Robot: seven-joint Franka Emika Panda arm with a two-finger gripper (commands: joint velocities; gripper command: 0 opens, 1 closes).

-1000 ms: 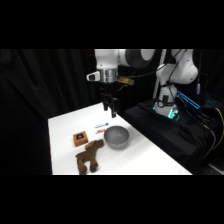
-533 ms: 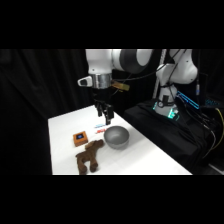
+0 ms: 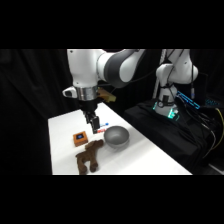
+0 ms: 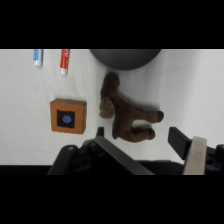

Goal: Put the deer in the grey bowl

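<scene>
Swinging left from above the grey bowl [image 3: 116,136], the gripper [image 4: 137,135] now hangs wide open and empty over the deer [image 4: 123,114], likely ready to descend.

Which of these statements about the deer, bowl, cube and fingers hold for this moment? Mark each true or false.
1. The deer lies on the table, outside the grey bowl. True.
2. The fingers are clamped on the deer. False: they stand open above it, holding nothing.
3. The orange-brown cube sits inside the bowl. False: it rests on the table beside the deer.
4. Two markers lie on the table beyond the cube. True.
</scene>
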